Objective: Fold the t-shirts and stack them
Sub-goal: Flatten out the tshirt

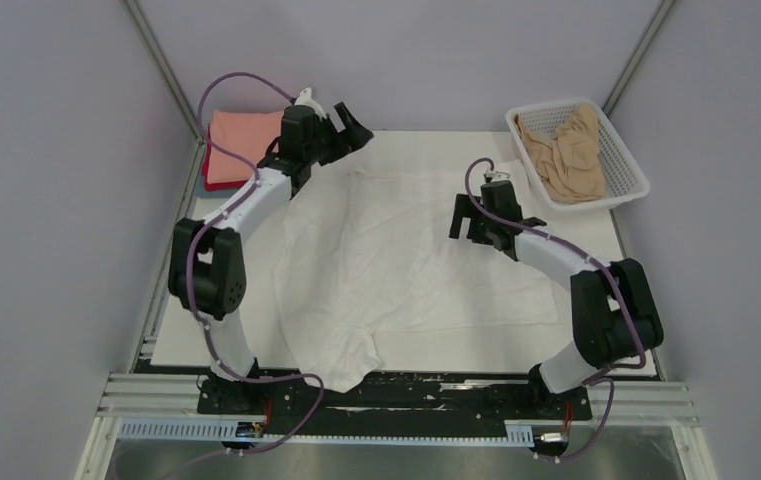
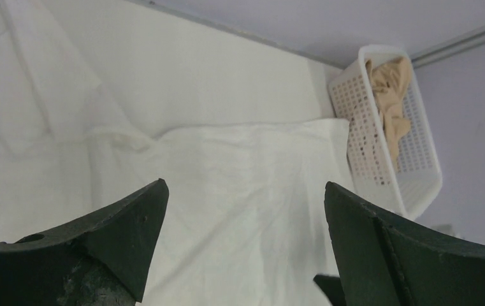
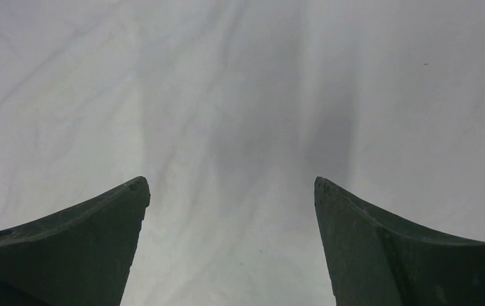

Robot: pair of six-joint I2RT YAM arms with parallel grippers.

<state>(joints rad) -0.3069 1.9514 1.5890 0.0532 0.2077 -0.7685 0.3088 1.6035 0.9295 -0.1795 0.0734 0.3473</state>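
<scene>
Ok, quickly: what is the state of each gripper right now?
Left gripper: open, holding nothing.
Right gripper: open, holding nothing, above the spread white cotton t-shirt.

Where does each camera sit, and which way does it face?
Top external: above and behind the arms, looking down on the table; both arms show, left gripper near the folded pink shirt, right gripper over the white shirt.
Left wrist: on the left arm, looking across the white shirt toward the basket holding the tan shirt; its open fingers frame the bottom.
Right wrist: on the right arm, facing down at white cloth; open fingers show.
Shared: top and left wrist both show basket and tan shirt.
</scene>
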